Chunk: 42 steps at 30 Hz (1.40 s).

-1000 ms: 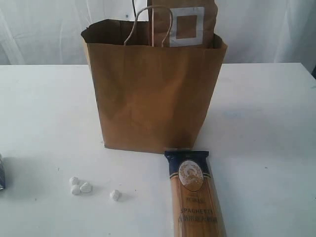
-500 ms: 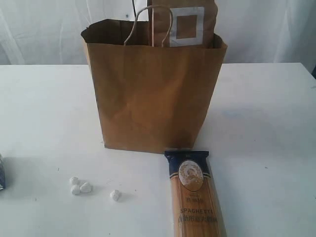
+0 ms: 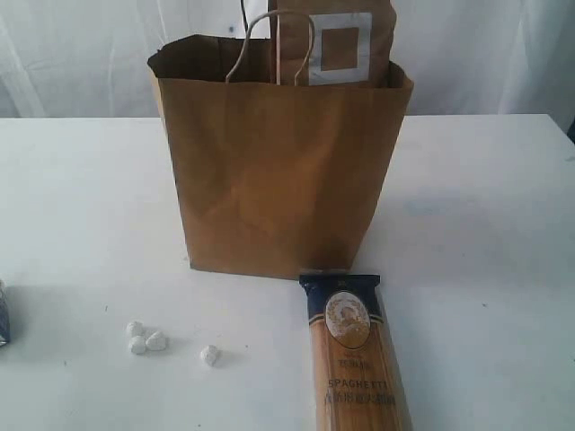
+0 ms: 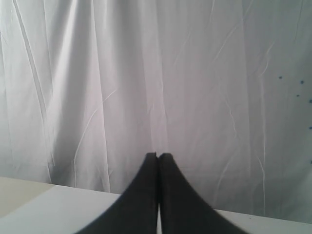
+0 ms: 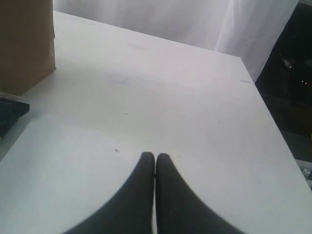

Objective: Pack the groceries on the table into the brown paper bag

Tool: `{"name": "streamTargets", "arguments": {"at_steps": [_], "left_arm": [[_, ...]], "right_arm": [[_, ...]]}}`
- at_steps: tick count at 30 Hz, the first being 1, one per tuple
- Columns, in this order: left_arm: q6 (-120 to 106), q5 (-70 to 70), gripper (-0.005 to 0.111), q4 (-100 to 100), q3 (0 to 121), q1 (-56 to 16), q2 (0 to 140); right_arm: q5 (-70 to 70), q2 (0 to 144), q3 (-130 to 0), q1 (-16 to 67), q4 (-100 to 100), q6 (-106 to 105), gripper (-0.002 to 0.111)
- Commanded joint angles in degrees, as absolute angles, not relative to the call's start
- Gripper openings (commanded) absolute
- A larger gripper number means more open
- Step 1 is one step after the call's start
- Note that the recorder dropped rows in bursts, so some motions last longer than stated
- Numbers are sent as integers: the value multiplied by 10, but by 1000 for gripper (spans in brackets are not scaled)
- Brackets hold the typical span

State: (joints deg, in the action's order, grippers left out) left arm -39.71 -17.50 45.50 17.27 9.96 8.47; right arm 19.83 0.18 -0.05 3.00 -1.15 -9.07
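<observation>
Two grippers were clamped empty, left gripper (image 4: 157, 155) faced curtain (image 4: 195, 73), right gripper (image 5: 155, 155) hung over table (image 3: 485, 224), brown paper bag (image 3: 278, 171) stood mid-table, brown pouch (image 3: 337, 40) poked from it, spaghetti packet (image 3: 355, 359) lay flat just beside its base

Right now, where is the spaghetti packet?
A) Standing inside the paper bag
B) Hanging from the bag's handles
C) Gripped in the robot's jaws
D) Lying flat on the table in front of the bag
D: the spaghetti packet lies flat on the table, its dark end pointing toward the foot of the brown paper bag.
</observation>
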Motion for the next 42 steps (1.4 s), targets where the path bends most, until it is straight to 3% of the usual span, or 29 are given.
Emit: {"name": "streamTargets", "arguments": {"at_steps": [1,5,9,12,19,42], "left_arm": [[-398,-191,0,458,174,96,81],[-337,-145,0,256,174,107,75],[-98,79,0,-42,164,115,49],[21,190,0,3,124,115,24],[11,212,0,86,9,115,0],[12,264,0,133,7,115,0]], "right_arm": [[196,0,0,29,-11,-89,0],[196,0,0,29,-11,-89,0],[196,0,0,29,-11,-89,0],[196,0,0,29,-11,-89,0],[196,0,0,29,-11,-77,0],[168,0,0,29,-107,-178,0]]}}
